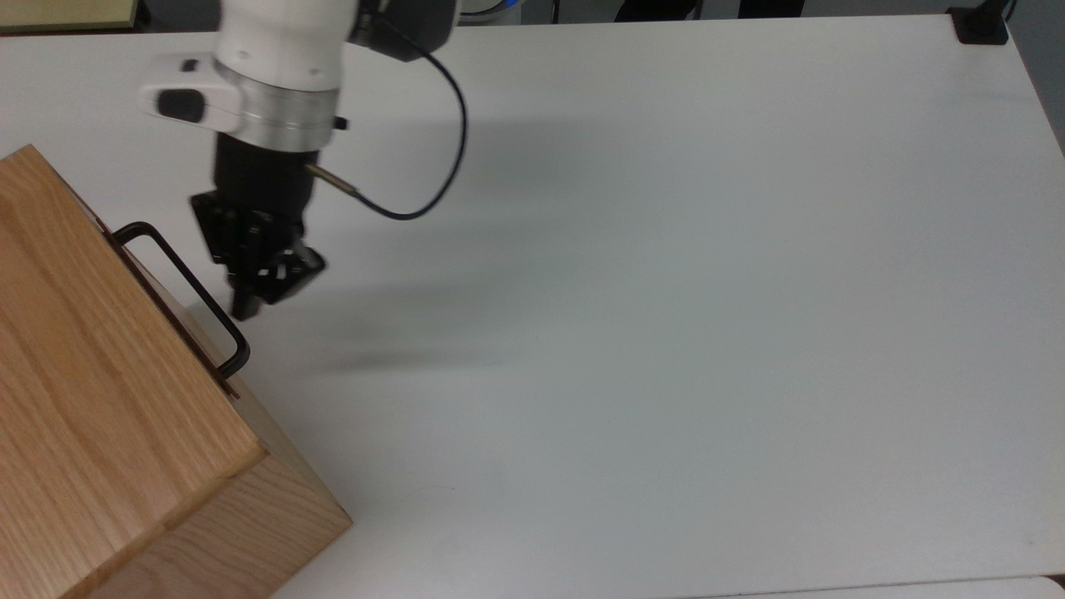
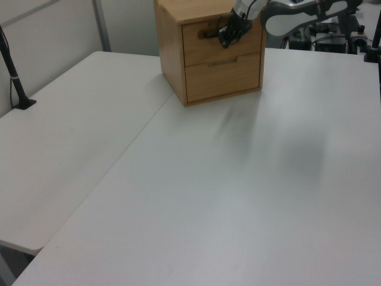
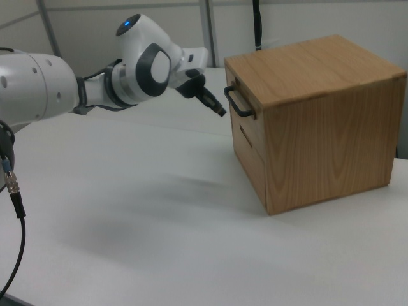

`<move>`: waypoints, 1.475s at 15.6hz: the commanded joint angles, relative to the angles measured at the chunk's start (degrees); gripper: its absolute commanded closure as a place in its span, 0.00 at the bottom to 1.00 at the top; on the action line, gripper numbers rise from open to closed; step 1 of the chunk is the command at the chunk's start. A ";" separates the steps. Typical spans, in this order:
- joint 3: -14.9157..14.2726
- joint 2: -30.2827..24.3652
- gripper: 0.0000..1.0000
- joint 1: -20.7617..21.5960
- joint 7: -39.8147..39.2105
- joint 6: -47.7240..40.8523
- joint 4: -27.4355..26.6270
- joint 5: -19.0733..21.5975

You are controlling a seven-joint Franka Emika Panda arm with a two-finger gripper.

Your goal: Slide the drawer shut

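Right view: drawer (image 3: 240,125) looks flush; gripper (image 3: 220,112), empty, opening indeterminate, stands just off handle (image 3: 237,103). Closing appears complete; next, retreat.

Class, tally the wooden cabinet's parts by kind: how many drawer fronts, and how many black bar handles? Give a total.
Drawer fronts: 2 (upper drawer, lower drawer front)
Black bar handles: 1 (handle)
Total: 3

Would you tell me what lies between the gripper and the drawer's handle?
Nothing: in the top view, bare white table shows between the gripper and the handle.
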 commanded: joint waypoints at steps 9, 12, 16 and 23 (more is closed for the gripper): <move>3.07 -14.19 1.00 5.69 -27.63 -34.58 -4.72 15.41; 2.81 -19.11 1.00 5.77 -35.64 -42.92 -6.30 20.16; 2.54 -23.16 1.00 5.77 -42.34 -47.44 -8.32 22.36; -7.37 -24.66 0.31 14.82 -41.73 -47.44 -8.94 23.60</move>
